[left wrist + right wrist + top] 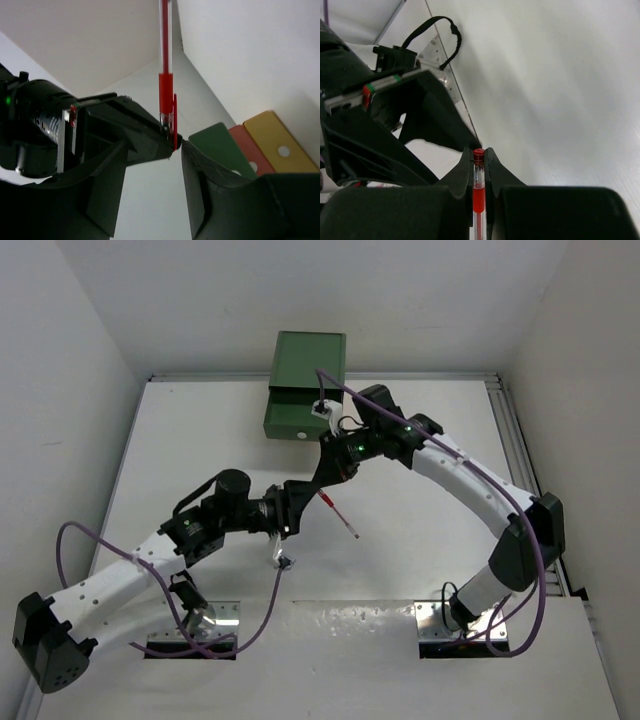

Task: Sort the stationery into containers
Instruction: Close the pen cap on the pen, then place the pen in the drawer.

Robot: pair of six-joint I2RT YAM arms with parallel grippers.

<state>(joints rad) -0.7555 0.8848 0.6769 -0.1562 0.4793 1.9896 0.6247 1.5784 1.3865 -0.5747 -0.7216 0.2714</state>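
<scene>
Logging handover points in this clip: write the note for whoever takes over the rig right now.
Right pincer: shut on a red pen, held in the air.
Left pincer: open beside the pen's end, not gripping.
Cabinet stands at the far edge; green drawer, red drawer and yellow drawer show their fronts.
Done: one pen picked up; what the drawers hold cannot be seen.
Left: carry the pen to a drawer and drop it in. A small white piece near the left pincer is part of the arm, not stationery.
</scene>
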